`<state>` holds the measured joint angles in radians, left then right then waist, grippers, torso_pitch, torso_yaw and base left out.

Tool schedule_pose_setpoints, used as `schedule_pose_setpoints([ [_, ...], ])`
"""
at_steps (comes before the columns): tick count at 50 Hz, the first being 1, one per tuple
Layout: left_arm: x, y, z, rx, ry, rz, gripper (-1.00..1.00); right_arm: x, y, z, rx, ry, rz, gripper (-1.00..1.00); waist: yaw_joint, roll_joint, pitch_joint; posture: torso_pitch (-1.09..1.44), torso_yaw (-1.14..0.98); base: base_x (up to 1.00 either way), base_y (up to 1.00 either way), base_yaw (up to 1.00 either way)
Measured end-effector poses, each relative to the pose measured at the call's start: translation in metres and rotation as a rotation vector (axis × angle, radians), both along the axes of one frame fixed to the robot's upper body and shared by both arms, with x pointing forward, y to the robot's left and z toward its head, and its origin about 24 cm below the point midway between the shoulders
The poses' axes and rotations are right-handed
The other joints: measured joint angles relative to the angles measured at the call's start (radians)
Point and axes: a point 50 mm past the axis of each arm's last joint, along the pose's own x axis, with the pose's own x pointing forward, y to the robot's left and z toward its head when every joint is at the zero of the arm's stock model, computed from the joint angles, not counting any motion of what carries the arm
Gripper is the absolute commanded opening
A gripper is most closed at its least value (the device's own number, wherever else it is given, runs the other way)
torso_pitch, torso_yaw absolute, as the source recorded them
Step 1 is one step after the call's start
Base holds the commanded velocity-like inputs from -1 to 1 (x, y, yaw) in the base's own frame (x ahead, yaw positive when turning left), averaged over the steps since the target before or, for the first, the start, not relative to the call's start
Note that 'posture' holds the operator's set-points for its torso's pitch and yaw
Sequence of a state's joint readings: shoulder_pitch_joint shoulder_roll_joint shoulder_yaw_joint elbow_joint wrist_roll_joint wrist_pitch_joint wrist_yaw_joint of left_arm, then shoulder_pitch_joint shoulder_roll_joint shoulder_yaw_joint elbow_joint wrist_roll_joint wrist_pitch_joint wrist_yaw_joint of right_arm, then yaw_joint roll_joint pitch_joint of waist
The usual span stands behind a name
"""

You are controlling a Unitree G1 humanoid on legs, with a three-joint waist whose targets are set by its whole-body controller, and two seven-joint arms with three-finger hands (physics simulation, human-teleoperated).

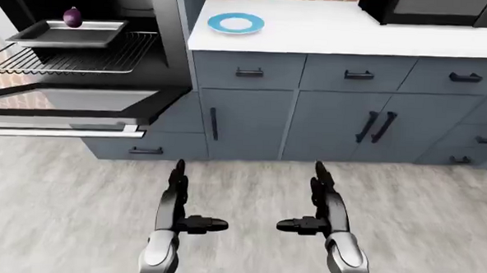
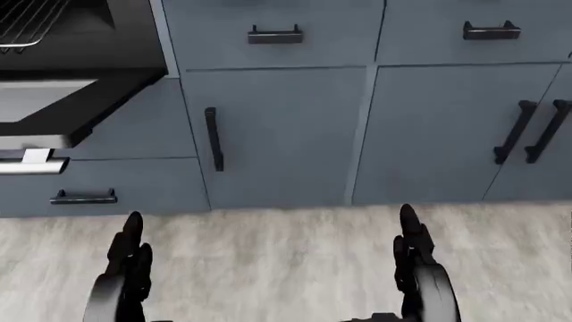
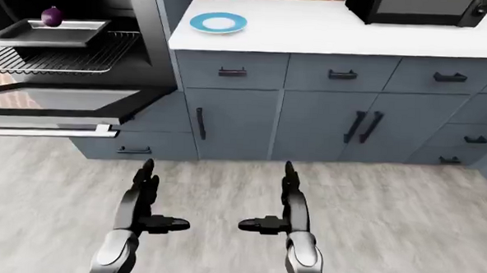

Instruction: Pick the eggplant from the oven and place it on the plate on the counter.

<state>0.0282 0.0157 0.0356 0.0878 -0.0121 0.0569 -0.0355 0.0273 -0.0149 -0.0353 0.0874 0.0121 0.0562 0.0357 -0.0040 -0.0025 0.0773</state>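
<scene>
The blue cabinets (image 1: 344,110) fill most of the left-eye view, with the white desk (image 1: 330,35) running along their top. At the left of that view the oven (image 1: 74,49) stands open, its door (image 1: 63,113) folded down and a wire rack (image 1: 74,58) pulled partly out. On the rack sits a grey tray (image 1: 66,35), and a black microwave (image 1: 435,9) rests on the desk at the top right. The blue plate (image 1: 235,23) lies on the desk just right of the oven, with nothing on it. The eggplant (image 1: 72,16), small and purple, stands on the tray near its far edge, well apart from both arms.

The left robot hand (image 1: 178,192) and the right robot hand (image 1: 323,195) hang low over the grey floor (image 1: 76,197), each with fingers spread, thumbs pointing inward toward each other, and neither holding anything.

By my reading, the task is at its opening step: the approach to the oven, with no grasp begun. The next move likely calls for stepping or turning toward the view's left and raising a hand, probably the left, above the lowered door to reach the tray. The door juts out between the robot and the rack, so the reach would have to come over it.
</scene>
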Motion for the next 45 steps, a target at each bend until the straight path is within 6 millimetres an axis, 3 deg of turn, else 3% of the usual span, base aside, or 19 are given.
schedule_pose_setpoints([
  [1, 0.002, 0.001, 0.005, -0.001, -0.014, 0.0, 1.0, 0.001, 0.0, 0.004, -0.002, -0.017, 0.002, 1.0, -0.001, -0.005, -0.009, 0.0, 0.0, 0.0, 0.0, 0.0],
  [3, 0.014, 0.006, 0.023, 0.005, -0.088, 0.01, 1.0, 0.008, 0.0, 0.018, -0.01, -0.093, 0.007, 1.0, 0.004, -0.005, -0.059, 0.0, 0.0, 0.0, 0.0, 0.0],
  [5, 0.016, 0.009, 0.029, 0.011, -0.118, 0.026, 1.0, 0.009, 0.002, 0.019, -0.009, -0.109, 0.008, 1.0, 0.005, -0.009, -0.041, 0.0, 0.0, 0.0, 0.0, 0.0],
  [7, 0.012, 0.008, 0.025, 0.01, -0.101, 0.03, 1.0, 0.005, 0.002, 0.016, -0.007, -0.084, 0.009, 1.0, 0.007, -0.006, -0.054, 0.0, 0.0, 0.0, 0.0, 0.0],
  [12, 0.013, 0.006, 0.022, 0.011, -0.055, 0.016, 1.0, 0.006, 0.002, 0.02, -0.005, -0.069, 0.012, 1.0, 0.008, -0.003, -0.053, 0.0, 0.0, 0.0, 0.0, 0.0],
  [16, 0.017, 0.006, 0.064, 0.013, -0.103, -0.015, 1.0, 0.008, -0.004, 0.04, -0.017, -0.086, 0.002, 1.0, 0.009, -0.005, -0.055, 0.0, 0.0, 0.0, 0.0, 0.0],
  [21, 0.021, 0.005, 0.135, 0.018, -0.24, -0.04, 1.0, 0.016, -0.009, 0.089, 0.008, -0.172, -0.009, 1.0, 0.008, -0.001, -0.075, 0.0, 0.0, 0.0, 0.0, 0.0],
  [24, 0.017, 0.005, 0.156, 0.035, -0.265, -0.049, 1.0, 0.014, -0.012, 0.113, 0.046, -0.228, 0.007, 1.0, 0.008, 0.005, -0.086, 0.0, 0.0, 0.0, 0.0, 0.22],
  [28, 0.016, 0.007, 0.163, 0.047, -0.258, -0.041, 1.0, 0.018, -0.013, 0.128, 0.065, -0.254, 0.012, 1.0, 0.012, 0.005, -0.083, 0.0, 0.0, 0.11, 0.0, 0.08],
  [32, 0.017, 0.006, 0.156, 0.053, -0.212, -0.039, 1.0, 0.021, -0.017, 0.125, 0.073, -0.224, -0.007, 1.0, 0.018, -0.009, -0.004, 0.0, 0.0, 0.72, 0.0, 0.0],
  [34, 0.018, 0.007, 0.153, 0.056, -0.196, -0.035, 1.0, 0.019, -0.018, 0.124, 0.079, -0.225, -0.011, 1.0, 0.022, -0.034, 0.01, 0.0, 0.0, 0.77, 0.0, 0.0],
  [37, 0.02, 0.005, 0.151, 0.056, -0.189, -0.036, 1.0, 0.018, -0.021, 0.127, 0.086, -0.232, -0.02, 1.0, 0.023, -0.062, -0.006, 0.0, 0.0, 0.77, 0.0, 0.0],
  [39, 0.019, 0.0, 0.149, 0.048, -0.186, -0.055, 1.0, 0.016, -0.025, 0.129, 0.08, -0.24, -0.039, 1.0, 0.015, -0.045, -0.003, 0.0, 0.0, 0.77, 0.0, 0.0],
  [42, 0.02, -0.003, 0.149, 0.046, -0.185, -0.08, 1.0, 0.016, -0.028, 0.131, 0.075, -0.246, -0.056, 1.0, 0.01, -0.048, -0.034, 0.0, 0.0, 0.76, 0.0, 0.0],
  [45, 0.019, -0.002, 0.158, 0.052, -0.225, -0.075, 1.0, 0.015, -0.027, 0.137, 0.072, -0.28, -0.049, 1.0, -0.001, -0.024, -0.041, 0.0, 0.0, 0.76, 0.0, 0.0],
])
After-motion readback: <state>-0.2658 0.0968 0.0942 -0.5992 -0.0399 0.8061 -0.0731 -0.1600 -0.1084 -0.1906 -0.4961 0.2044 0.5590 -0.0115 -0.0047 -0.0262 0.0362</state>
